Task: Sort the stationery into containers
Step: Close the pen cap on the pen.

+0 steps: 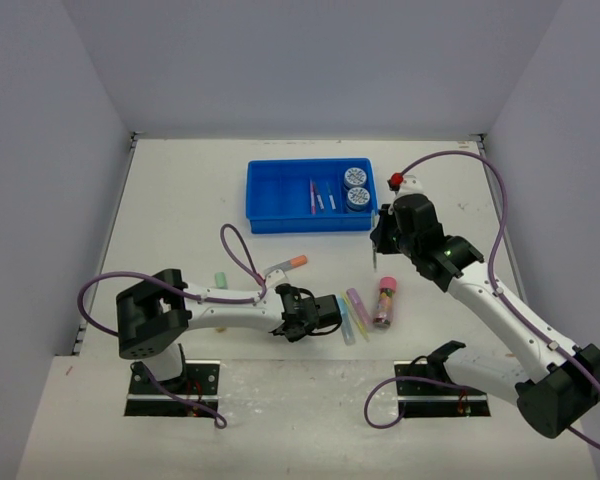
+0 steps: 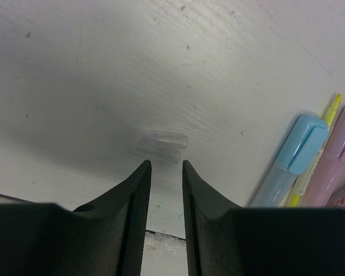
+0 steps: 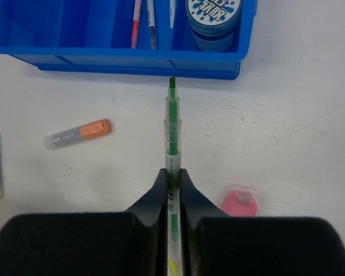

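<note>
Clamping a thin green pen between closed fingers, the right gripper holds it lengthwise, tip aimed far toward the near wall of the blue tray. From above, this gripper sits just off the tray's near right corner. Between pen tip and tray wall the wrist view shows only a short gap, though how high the pen rides over the table I cannot tell. In the tray, two patterned discs fill the right-hand end and thin pens lie in the compartment just left of them.

Near and right of the gripper lies the pink tube. An orange marker rests well to its left, apart from the tray's near edge.

The left gripper is low over the table with its jaws a narrow slot apart and nothing between them. Just beyond its fingertips lies what looks like a small clear cap, not touching either finger. To its right a blue marker, a yellow marker and a purple marker lie side by side, touching. A green marker lies far to the left, beside the left arm, with something yellow at its near end.
</note>
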Tool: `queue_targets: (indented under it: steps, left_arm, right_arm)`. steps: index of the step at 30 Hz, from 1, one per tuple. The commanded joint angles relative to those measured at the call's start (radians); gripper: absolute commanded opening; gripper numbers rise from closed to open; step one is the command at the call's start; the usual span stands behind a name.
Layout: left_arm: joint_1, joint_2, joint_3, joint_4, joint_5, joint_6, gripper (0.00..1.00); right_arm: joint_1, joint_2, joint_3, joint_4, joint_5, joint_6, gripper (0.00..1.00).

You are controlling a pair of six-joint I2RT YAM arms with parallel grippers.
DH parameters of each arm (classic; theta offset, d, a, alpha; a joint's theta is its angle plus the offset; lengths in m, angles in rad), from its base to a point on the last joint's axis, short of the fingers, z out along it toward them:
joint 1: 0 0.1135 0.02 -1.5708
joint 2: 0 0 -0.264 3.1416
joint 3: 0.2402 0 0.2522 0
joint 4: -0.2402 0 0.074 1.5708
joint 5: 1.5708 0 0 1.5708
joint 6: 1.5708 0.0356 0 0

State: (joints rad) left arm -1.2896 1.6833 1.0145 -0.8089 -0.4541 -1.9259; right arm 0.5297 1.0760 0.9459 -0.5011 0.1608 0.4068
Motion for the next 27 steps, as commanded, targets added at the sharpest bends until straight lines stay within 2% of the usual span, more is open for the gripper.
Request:
queue_targets:
  steps: [1,19,27]
  left_arm:
    - [0.006,0.012,-0.013,-0.021,-0.003,-0.005,0.3]
    - [0.013,0.037,-0.034,0.0,-0.009,-0.012,0.31]
    - [0.015,-0.013,0.018,-0.098,-0.1,-0.023,0.33]
  right_arm:
    - [-0.003,-0.012,-0.001,0.032,-0.015,-0.013,0.0]
    - [-0.002,-0.008,-0.004,0.037,-0.041,-0.019,0.0]
    - [-0.002,-0.001,-0.002,0.038,-0.044,-0.019,0.0]
